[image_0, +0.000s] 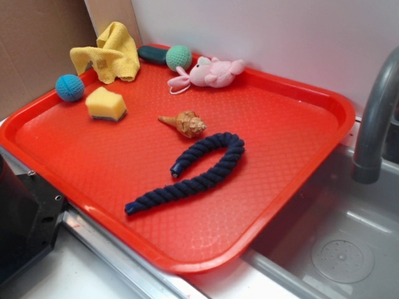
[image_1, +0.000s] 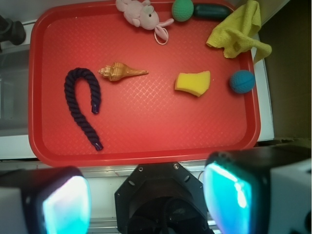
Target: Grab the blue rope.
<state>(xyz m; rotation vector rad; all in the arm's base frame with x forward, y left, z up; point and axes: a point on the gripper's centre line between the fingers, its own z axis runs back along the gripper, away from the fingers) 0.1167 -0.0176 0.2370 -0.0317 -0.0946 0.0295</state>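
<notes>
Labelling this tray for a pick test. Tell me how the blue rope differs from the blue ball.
The blue rope is long, twisted and bent into a hook; the blue ball is round and knitted. The rope is dark navy, the ball a lighter teal-blue. The rope lies mid-tray near the seashell; the ball sits at the tray's edge beside the yellow sponge. Both rest untouched.

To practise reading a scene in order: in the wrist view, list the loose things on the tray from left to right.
blue rope → seashell → pink plush toy → green ball → yellow sponge → blue ball
</notes>
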